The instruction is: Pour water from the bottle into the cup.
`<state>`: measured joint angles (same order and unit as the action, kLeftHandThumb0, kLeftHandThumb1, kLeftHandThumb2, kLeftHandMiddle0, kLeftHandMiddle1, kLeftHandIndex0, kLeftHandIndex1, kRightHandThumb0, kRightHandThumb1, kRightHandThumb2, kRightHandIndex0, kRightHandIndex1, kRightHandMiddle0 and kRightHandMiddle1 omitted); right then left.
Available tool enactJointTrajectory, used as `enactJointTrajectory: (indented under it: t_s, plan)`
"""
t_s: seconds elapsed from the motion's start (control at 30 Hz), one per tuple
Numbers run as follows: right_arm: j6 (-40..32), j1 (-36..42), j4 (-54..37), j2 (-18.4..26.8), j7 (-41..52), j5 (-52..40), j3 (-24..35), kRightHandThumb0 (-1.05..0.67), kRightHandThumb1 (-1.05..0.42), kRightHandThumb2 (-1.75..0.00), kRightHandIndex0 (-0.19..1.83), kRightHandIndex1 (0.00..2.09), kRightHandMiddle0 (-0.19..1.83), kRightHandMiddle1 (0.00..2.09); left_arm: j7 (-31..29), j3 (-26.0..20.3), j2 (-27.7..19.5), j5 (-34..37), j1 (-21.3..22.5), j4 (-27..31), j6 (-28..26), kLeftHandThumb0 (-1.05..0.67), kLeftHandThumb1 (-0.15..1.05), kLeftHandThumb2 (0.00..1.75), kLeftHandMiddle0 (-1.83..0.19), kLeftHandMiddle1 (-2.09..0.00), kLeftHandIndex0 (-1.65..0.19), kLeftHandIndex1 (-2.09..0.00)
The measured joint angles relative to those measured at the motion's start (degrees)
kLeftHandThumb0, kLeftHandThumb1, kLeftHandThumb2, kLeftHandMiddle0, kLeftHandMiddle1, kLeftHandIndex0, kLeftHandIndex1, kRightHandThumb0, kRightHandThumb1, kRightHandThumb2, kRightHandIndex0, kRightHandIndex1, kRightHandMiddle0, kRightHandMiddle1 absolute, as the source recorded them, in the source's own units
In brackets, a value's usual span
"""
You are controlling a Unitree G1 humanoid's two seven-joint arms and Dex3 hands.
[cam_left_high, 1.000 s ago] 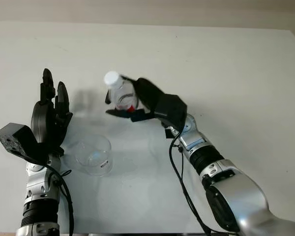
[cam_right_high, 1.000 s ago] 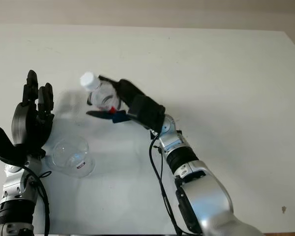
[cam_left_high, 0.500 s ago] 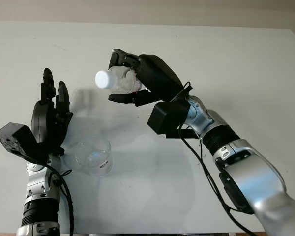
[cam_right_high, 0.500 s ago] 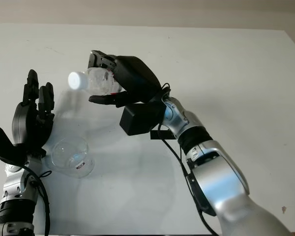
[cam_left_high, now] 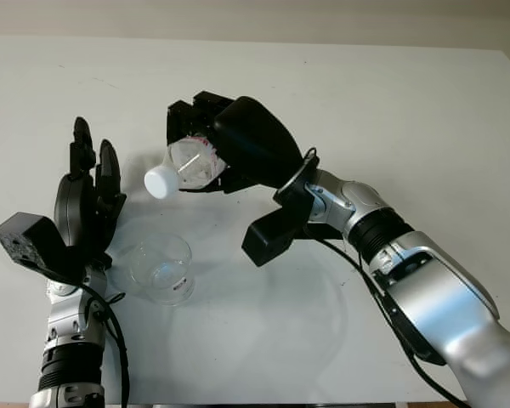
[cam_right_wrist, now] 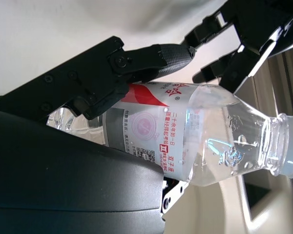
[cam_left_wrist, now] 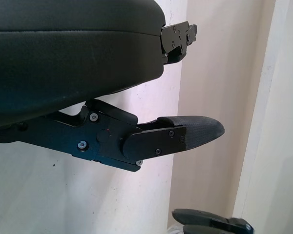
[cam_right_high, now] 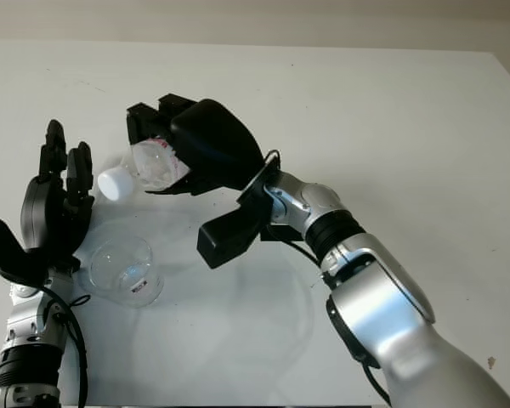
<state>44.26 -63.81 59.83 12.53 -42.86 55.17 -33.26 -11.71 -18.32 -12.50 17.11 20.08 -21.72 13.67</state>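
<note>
Bottle tipped toward cup; cap on.
My right hand (cam_left_high: 225, 153), clamped on the bottle (cam_left_high: 187, 164), has swung its neck left above the cup (cam_left_high: 161, 269); left hand (cam_left_high: 89, 200) open beside it.

Overhead stereo pair; close wrist cameras

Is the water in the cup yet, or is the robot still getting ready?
Not yet. Done: the right robot hand has the bottle lifted and tipped, neck still pointing slightly up. In hand: the tilt. The white cap looks on, and the cup on the table looks empty. The left robot hand is open beside the cup. Left: the actual pouring.
</note>
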Motion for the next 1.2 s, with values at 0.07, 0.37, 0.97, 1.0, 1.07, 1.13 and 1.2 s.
enactJointTrajectory:
  t_s: [0.07, 0.37, 0.97, 1.0, 1.07, 1.13, 1.2]
  plan:
    - [-0.62, -0.46, -0.03, 0.38, -2.91, 2.10, -1.56, -0.52, -1.05, -0.52, 1.21, 2.09, 0.89, 2.09, 0.23, 0.05, 0.03, -0.02, 0.03, 0.00, 0.00, -0.63, 1.05, 0.53, 0.08, -0.06, 0.17, -0.06]
    - [-0.82, -3.73, 0.06, 2.03, -14.87, 8.71, -7.27, -0.54, -1.05, -0.52, 1.21, 2.09, 0.87, 2.09, 0.44, 0.22, 0.29, -0.08, 0.27, -0.18, 0.10, -0.62, 1.05, 0.55, 0.09, -0.05, 0.18, -0.05]
    - [-9.90, -8.86, 0.85, 3.30, -30.14, 19.73, -17.51, -0.62, -1.05, -0.35, 1.27, 2.09, 0.84, 2.09, 0.71, 0.67, 0.53, -0.59, 0.57, -0.95, 1.52, -0.62, 1.05, 0.55, 0.10, -0.05, 0.19, -0.05]
    - [-10.39, -8.86, 0.76, 3.37, -30.23, 20.13, -17.93, -0.62, -1.05, -0.32, 1.27, 2.09, 0.84, 2.09, 0.65, 0.68, 0.53, -0.58, 0.63, -1.09, 1.59, -0.62, 1.05, 0.55, 0.10, -0.05, 0.19, -0.05]
    - [-10.83, -8.86, 0.68, 3.40, -30.88, 20.66, -18.53, -0.63, -1.05, -0.25, 1.28, 2.09, 0.84, 2.09, 0.61, 0.67, 0.53, -0.57, 0.71, -1.26, 1.65, -0.62, 1.05, 0.55, 0.09, -0.06, 0.18, -0.05]
    - [-11.32, -8.88, 0.56, 3.42, -31.37, 20.95, -18.99, -0.64, -1.05, -0.22, 1.28, 2.09, 0.83, 2.09, 0.62, 0.67, 0.53, -0.57, 0.73, -1.34, 1.80, -0.62, 1.05, 0.54, 0.09, -0.06, 0.18, -0.06]
    - [-12.21, -8.93, 0.37, 3.45, -31.65, 21.38, -19.73, -0.63, -1.05, -0.23, 1.28, 2.09, 0.83, 2.09, 0.63, 0.67, 0.54, -0.57, 0.75, -1.37, 1.88, -0.62, 1.05, 0.54, 0.09, -0.06, 0.18, -0.06]
